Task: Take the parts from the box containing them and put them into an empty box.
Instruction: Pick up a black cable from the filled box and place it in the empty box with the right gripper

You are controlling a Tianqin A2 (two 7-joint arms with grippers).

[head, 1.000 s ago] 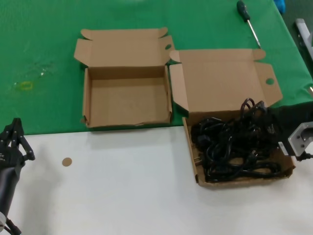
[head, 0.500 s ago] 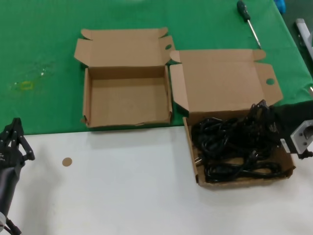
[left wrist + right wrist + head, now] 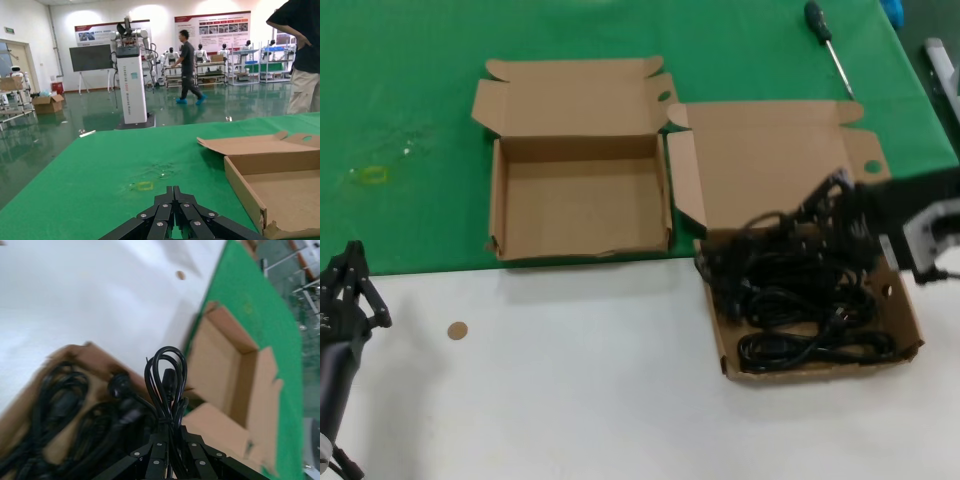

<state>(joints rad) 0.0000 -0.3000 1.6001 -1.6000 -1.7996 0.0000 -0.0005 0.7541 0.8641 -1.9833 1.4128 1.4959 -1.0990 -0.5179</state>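
Observation:
The low-walled box (image 3: pixel 820 372) at the right holds black power cords (image 3: pixel 800 305) in a tangled pile. My right gripper (image 3: pixel 842 200) hangs over its back edge, shut on one cord bundle (image 3: pixel 775 225) that is lifted partly out of the pile. In the right wrist view the cord's loop (image 3: pixel 167 375) sticks up from between the shut fingers of the gripper (image 3: pixel 170 432). The empty box (image 3: pixel 580 215) stands open to the left, its side touching the first box's lid. My left gripper (image 3: pixel 356 250) is parked at the near left, shut with nothing in it (image 3: pixel 173 191).
The boxes straddle the line between the green cloth (image 3: pixel 400 100) and the white tabletop (image 3: pixel 570 410). A screwdriver (image 3: pixel 828 45) lies at the back right. A small brown disc (image 3: pixel 457 330) rests on the white surface near my left arm.
My right gripper has risen and moved toward the back left, pulling a cord bundle up out of the pile. The left arm has not moved.

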